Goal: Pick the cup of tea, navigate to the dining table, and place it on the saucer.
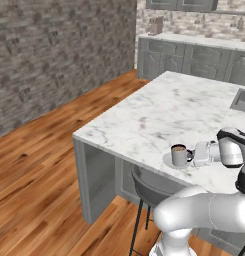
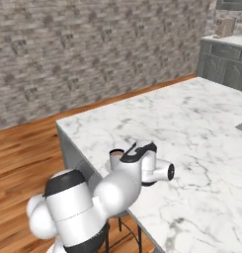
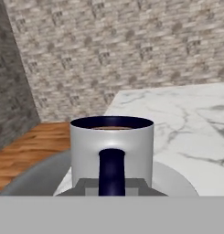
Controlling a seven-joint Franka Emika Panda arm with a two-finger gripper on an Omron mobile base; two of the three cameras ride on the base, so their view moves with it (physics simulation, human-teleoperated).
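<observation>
My gripper is closed on the dark handle of the cup of tea, coming in level from the cup's 3 o'clock side in the left base view. In the hand view the cup stands upright straight ahead at 12 o'clock, its handle facing me between my finger tips, the dark rim on top and a thin line of brown liquid visible just under it.

The cup sits on the saucer, a pale shallow dish that shows as a narrow rim around the cup's base, widest toward 9 o'clock in the left base view. In the hand view the saucer curves out from under the cup at 4 o'clock. Whether the cup's base presses fully on the dish or hangs a hair above it, I cannot tell.

Both rest near the front edge of the dining table, whose white, grey-veined tabletop stretches away toward 12 and 1 o'clock. In the right base view my own wrist covers most of the cup; its rim and brown liquid peek out at the wrist's 9 o'clock side.

A grey stool stands under the tabletop edge, at 7 o'clock from the cup in the left base view.
</observation>
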